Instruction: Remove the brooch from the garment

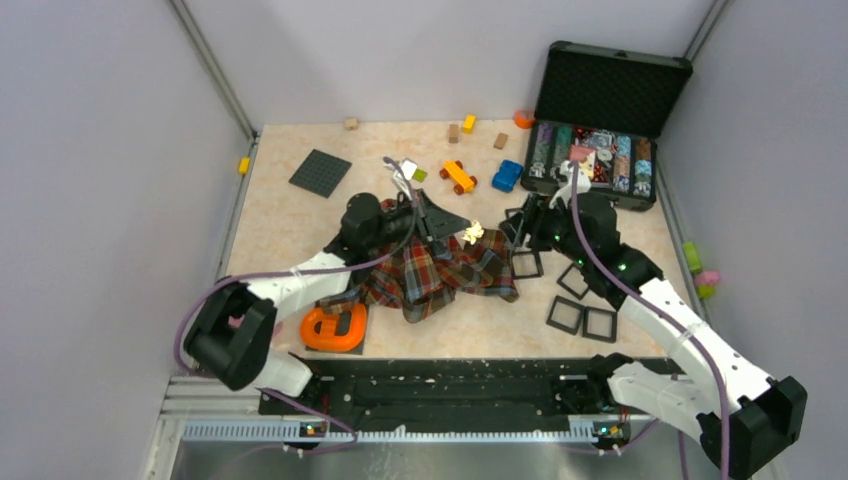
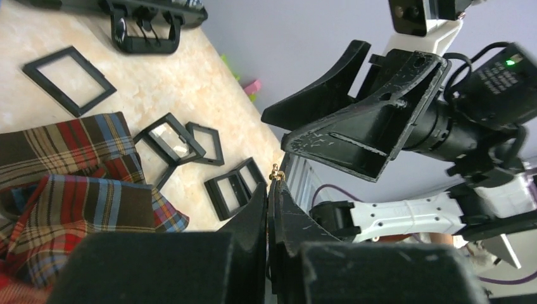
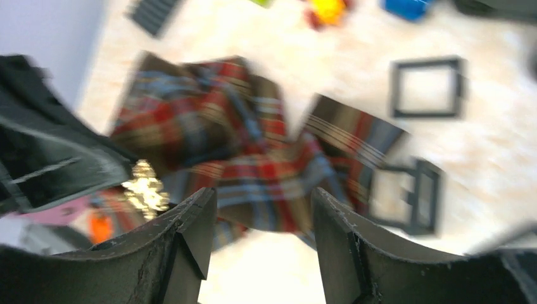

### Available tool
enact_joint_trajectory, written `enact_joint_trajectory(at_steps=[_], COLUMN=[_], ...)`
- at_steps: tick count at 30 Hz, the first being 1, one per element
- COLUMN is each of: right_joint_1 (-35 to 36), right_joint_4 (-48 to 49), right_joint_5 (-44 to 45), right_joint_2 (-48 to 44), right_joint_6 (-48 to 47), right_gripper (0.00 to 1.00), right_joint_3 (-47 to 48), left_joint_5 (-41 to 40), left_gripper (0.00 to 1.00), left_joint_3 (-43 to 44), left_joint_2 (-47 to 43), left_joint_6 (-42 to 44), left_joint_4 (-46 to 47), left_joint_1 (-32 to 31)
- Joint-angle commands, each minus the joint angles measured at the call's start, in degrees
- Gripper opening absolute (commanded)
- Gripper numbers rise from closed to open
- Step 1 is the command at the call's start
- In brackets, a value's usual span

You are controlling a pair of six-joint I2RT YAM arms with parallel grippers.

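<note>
At the near left of the table an orange plastic piece (image 1: 335,327) is seen lying flat. Beyond it, a dark grey baseplate (image 1: 320,172) is set toward the far left.

The left gripper (image 2: 271,190) is held over the middle of the table. Its fingers are pressed fully together, and the brooch (image 2: 275,171) is pinched at their very tips. In the left wrist view the small gold pin is shown raised, apart from the cloth. From above it is seen over the far right edge of the garment (image 1: 440,275). The garment is spread in a crumpled heap on the table, just below and near the left gripper.

To the right, the right gripper (image 3: 263,202) is pointed at the brooch. Its fingers are partly open and nothing is held between them. The brooch is found just left of its left fingertip, not between the two.

Several black square frames (image 1: 573,280) are scattered on the table to the right of the garment. An open black case (image 1: 600,120) is stood at the far right.
</note>
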Motion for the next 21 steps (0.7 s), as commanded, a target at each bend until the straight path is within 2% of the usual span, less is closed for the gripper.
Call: enact_joint_trajectory(at_steps=[1, 5, 7, 10, 12, 14, 16, 18, 21], right_joint_1=[-1.3, 0.7, 6.7, 16.9, 19.5, 20.3, 20.6, 20.6, 20.6], right_joint_4=[-22.8, -23.5, -17.4, -8.3, -1.7, 5.8, 11.7, 15.2, 16.1], right_joint_5=[14.3, 2.4, 1.1, 5.6, 5.3, 4.8, 7.1, 10.1, 12.3], right_joint_2=[-1.9, -2.6, -2.7, 0.8, 5.5, 11.0, 17.6, 25.1, 40.0], right_joint_6=[-5.1, -4.5, -1.6, 0.9, 2.2, 4.3, 6.0, 6.4, 5.7], right_gripper=[0.58, 0.59, 0.64, 0.72, 0.71, 0.66, 0.65, 0.64, 0.65], right_joint_3=[2.2, -1.6, -4.3, -6.5, -7.4, -8.5, -7.5, -3.4, 8.6], left_joint_5=[-0.8, -1.7, -2.7, -7.5, -7.9, -6.7, -8.4, -11.9, -14.8], left_gripper=[0.00, 0.00, 0.00, 0.00, 0.00, 0.00, 0.00, 0.00, 0.00], left_joint_3=[5.7, 4.2, 5.2, 7.1, 7.3, 7.2, 8.5, 9.3, 9.7], left_joint_2=[5.5, 4.1, 0.0, -9.0, -15.1, -20.1, -24.4, -29.5, -34.0], left_joint_6=[5.7, 7.4, 12.4, 19.6, 19.9, 19.8, 21.2, 22.4, 23.5], left_joint_4=[-3.8, -3.3, -11.7, -24.9, -29.6, -33.1, -38.7, -43.5, -47.2], left_joint_1=[-3.9, -2.8, -1.3, 1.6, 7.3, 14.0, 18.6, 20.0, 20.1])
